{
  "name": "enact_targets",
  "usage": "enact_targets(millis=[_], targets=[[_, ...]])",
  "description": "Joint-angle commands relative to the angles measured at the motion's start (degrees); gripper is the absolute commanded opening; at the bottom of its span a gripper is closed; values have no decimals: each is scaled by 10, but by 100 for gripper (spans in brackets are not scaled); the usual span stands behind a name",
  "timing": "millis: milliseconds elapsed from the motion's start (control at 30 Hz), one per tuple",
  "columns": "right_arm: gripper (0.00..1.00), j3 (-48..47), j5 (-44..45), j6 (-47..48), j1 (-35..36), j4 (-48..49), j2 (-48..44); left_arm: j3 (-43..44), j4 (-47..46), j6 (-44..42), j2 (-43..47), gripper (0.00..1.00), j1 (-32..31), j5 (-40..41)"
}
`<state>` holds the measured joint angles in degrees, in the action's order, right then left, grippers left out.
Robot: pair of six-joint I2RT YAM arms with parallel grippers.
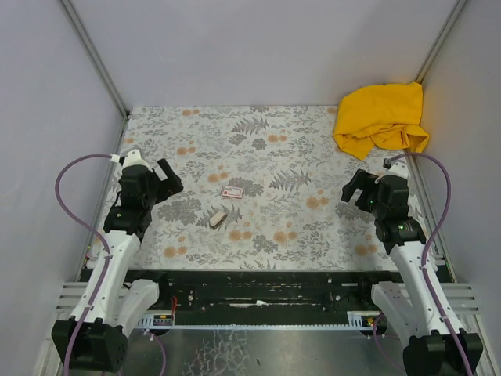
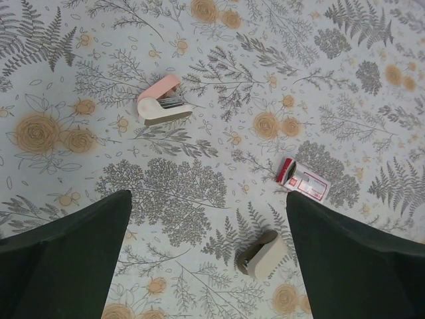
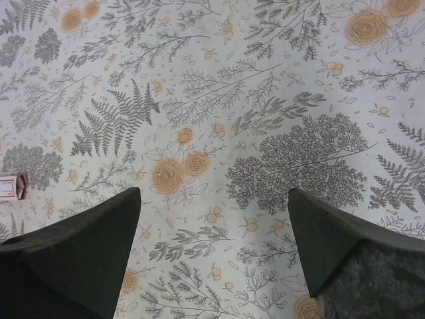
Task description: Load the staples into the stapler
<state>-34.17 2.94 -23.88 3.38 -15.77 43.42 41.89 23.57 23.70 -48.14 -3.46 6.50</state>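
Floral table (image 1: 313, 235), small cream stapler (image 1: 219, 217)

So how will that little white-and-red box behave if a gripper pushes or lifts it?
The box lies flat and low, so a push would probably slide it rather than tip or roll it. It looks like thin card, so likely light, and a hard pinch might crush it.

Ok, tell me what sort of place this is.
Probably a robot test cell: plain grey walls box in a floral tablecloth, and a left arm and right arm stand bolted to a base rail.
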Motion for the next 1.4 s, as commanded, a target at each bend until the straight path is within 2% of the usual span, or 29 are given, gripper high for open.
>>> enact_targets(millis=[0, 267, 333, 433, 500, 667, 833, 1000, 1133, 1367], targets=[[99, -36, -22, 10, 6, 36, 2, 25, 11, -49, -7, 100, 5, 6], [99, -26, -47, -2, 7, 64, -9, 31, 10, -61, -26, 100, 7, -33], [99, -24, -79, -4, 7, 75, 1, 31, 14, -46, -28, 100, 7, -70], [99, -47, -134, 11, 7, 46, 36, 6, -9, -18, -32, 100, 2, -170], [99, -55, -185, 16, 7, 28, 59, -11, -28, 12, -42, 100, -27, -200], [99, -26, -286, 0, 10, 49, 79, -25, -85, 44, -99, 100, -126, -205], [100, 5, -336, -11, 40, 93, 105, -20, -186, 71, -207, 97, -154, -247], [87, 2, -334, -12, 105, 111, 157, 22, -218, 70, -308, 89, -153, -232], [81, 11, -323, -31, 146, 143, 182, 54, -220, 59, -366, 81, -150, -192], [74, 16, -317, -41, 162, 161, 201, 81, -233, 62, -429, 65, -140, -138]])
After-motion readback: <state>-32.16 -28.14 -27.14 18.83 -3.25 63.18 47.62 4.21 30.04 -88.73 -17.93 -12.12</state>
